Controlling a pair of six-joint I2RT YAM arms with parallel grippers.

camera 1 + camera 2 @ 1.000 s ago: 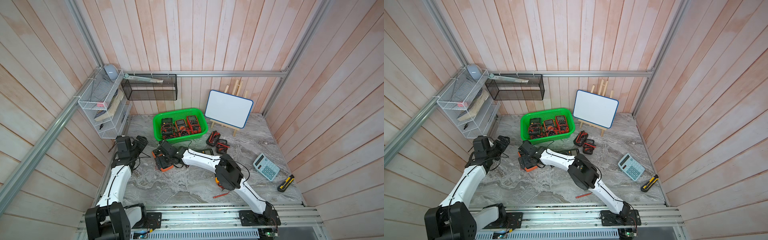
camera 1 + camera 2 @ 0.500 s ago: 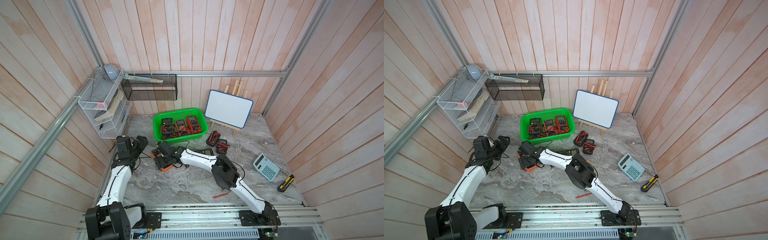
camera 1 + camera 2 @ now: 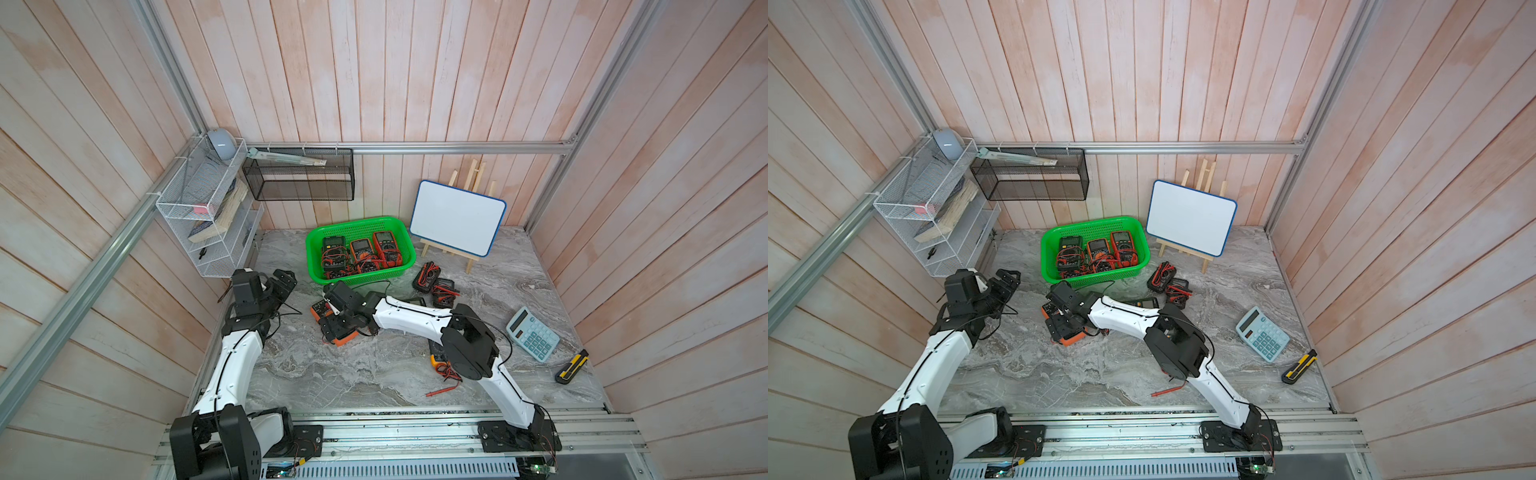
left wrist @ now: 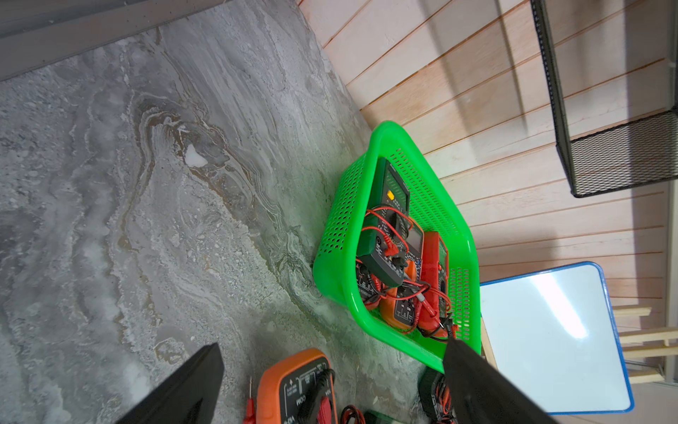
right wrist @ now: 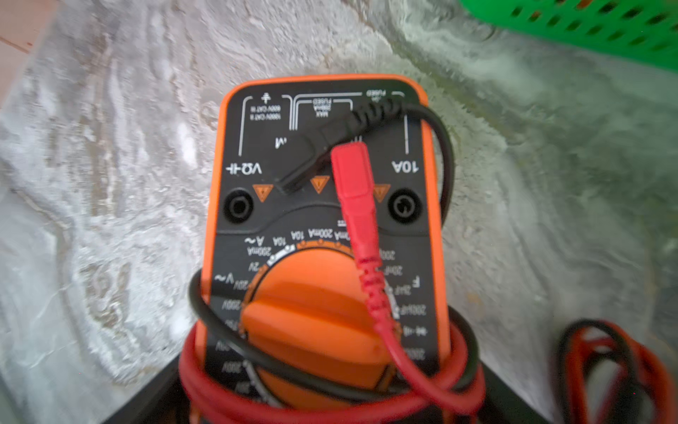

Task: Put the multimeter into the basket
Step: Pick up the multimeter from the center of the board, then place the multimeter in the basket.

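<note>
My right jaws straddle the multimeter [image 5: 293, 220], clamp unclear; jack end points away, basket [image 5: 587, 25] close ahead; left jaws wide, empty

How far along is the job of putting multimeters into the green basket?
Done: at least three multimeters lie in the basket. In hand: the right tool straddles an orange multimeter on the table; grip unclear. Remaining: that one, a yellow one and a green one, plus black multimeters near the whiteboard.
</note>
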